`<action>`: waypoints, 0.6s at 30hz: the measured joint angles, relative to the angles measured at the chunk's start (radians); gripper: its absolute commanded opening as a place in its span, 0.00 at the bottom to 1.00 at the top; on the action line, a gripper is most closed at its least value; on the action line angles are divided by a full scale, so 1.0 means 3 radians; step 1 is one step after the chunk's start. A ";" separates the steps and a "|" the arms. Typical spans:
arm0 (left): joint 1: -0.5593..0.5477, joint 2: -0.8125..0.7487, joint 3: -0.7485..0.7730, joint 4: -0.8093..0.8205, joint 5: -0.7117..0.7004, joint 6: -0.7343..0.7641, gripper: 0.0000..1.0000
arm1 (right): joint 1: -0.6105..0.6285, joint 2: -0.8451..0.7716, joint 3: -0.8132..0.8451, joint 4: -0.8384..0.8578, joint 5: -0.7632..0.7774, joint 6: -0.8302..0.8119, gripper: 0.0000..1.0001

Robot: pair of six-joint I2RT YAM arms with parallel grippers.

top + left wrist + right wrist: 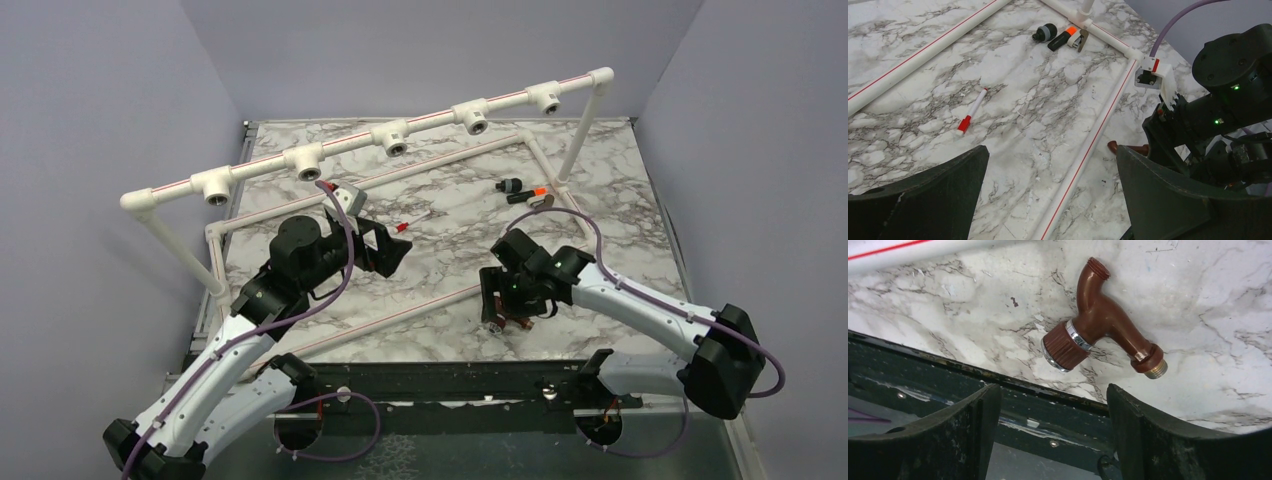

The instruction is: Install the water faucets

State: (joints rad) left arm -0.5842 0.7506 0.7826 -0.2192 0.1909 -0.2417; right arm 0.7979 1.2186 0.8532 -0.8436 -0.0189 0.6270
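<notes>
- Bench (pixel 450 255): white marble-pattern top with grey veining, and a dark strip along its near edge.
- Raised pipe rail (pixel 260 172): white with a red stripe, on two uprights. It runs diagonally from near left to far right over the far side of the bench. Five white tee fittings (pixel 396 136) sit along it, with their open sockets facing the arms.
- Low pipe frame (pixel 1083 150): white with a red stripe, lying flat on the bench.
- Left arm (pixel 215 355): reaches in from the near-left corner towards mid-bench.
- Right arm (pixel 650 305): reaches in from the near-right corner, with its wrist bent down near the bench's near edge.
- Left claw (pixel 1052 170): released, fingers spread wide with nothing between them. It hangs above the marble and faces the right arm.
- Right claw (pixel 1050 400): released, jaws apart and gripping nothing. It is poised low over the near edge strip.
- Water faucet (pixel 1098 322): reddish-brown, lying on its side on the marble just beside the near edge strip. It sits just ahead of the right claw's fingertips and is not touched by them. The ribbed knob with its chrome ring points towards the edge, the bent spout points away from it, and the silvery threaded end points right in the right wrist view.
- Red-and-white pen (pixel 973 111): lies flat mid-bench, well apart from the faucet.
- Black knob with a grey band (pixel 1044 32) and black piece with an orange band (pixel 1063 39): side by side at the far right, near a corner of the low frame.
</notes>
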 measured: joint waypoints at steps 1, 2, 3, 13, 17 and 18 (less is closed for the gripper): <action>-0.0004 -0.0003 0.0000 0.0000 -0.0003 0.0000 0.99 | 0.0010 0.0003 -0.0009 0.0019 0.0023 0.0064 0.80; -0.0009 -0.0006 0.0000 0.0000 -0.0004 0.0000 0.99 | 0.0025 0.0004 -0.0018 0.0047 0.0047 0.0140 0.80; -0.0018 -0.0009 0.0000 0.0000 -0.0006 0.0000 0.99 | 0.0037 0.0011 -0.0024 0.0070 0.0072 0.0220 0.80; -0.0097 -0.0069 -0.0001 -0.0018 -0.0086 0.0013 0.99 | 0.0084 0.0090 -0.0238 0.0324 0.0276 0.1039 0.73; -0.0135 -0.0092 -0.0004 -0.0023 -0.0114 0.0015 0.99 | 0.0116 0.0090 -0.0331 0.0403 0.0305 0.1315 0.71; -0.0146 -0.0098 -0.0005 -0.0023 -0.0130 0.0018 0.99 | 0.0126 0.0090 -0.0350 0.0412 0.0320 0.1373 0.71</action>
State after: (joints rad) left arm -0.6281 0.7212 0.7811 -0.2260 0.1520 -0.2363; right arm 0.8356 1.2457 0.7483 -0.7200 0.0772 1.0389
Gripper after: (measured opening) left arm 0.990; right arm 0.724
